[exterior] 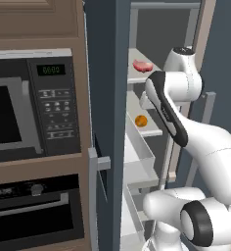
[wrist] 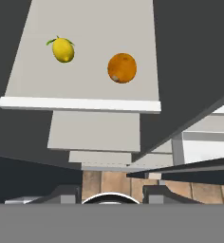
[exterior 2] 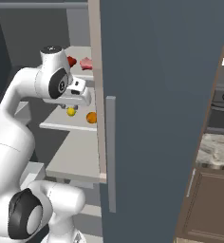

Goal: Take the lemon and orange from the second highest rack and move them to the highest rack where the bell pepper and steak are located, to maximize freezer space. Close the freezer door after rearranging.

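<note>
Inside the freezer (exterior: 137,29), poised above the second highest rack (wrist: 80,103) with the hand (exterior 2: 72,107) open and pinching nothing. Lying toward ten o'clock on that rack in the hand view, the lemon (wrist: 63,50); well apart from it toward one o'clock, the orange (wrist: 122,68); both untouched, neither yet lifted. Seen from the right base view, lemon (exterior 2: 71,112) just under the hand, orange (exterior 2: 91,117) beside it toward four o'clock. One rack up, toward twelve o'clock, the bell pepper (exterior 2: 71,61) and, just to its right, the steak (exterior 2: 86,63), with bare shelf in front of them. At far left, the freezer door (exterior 2: 161,95) standing wide open.

Judged the step in hand: reaching for the first fruit, most likely the lemon. Best done by keeping the hand open while descending, centring squarely over the fruit, closing gently across its short width to stop it rolling, then lifting clear of the rack edge above before swinging upward. Worth avoiding: nudging the orange, or brushing the steak when setting down.
</note>
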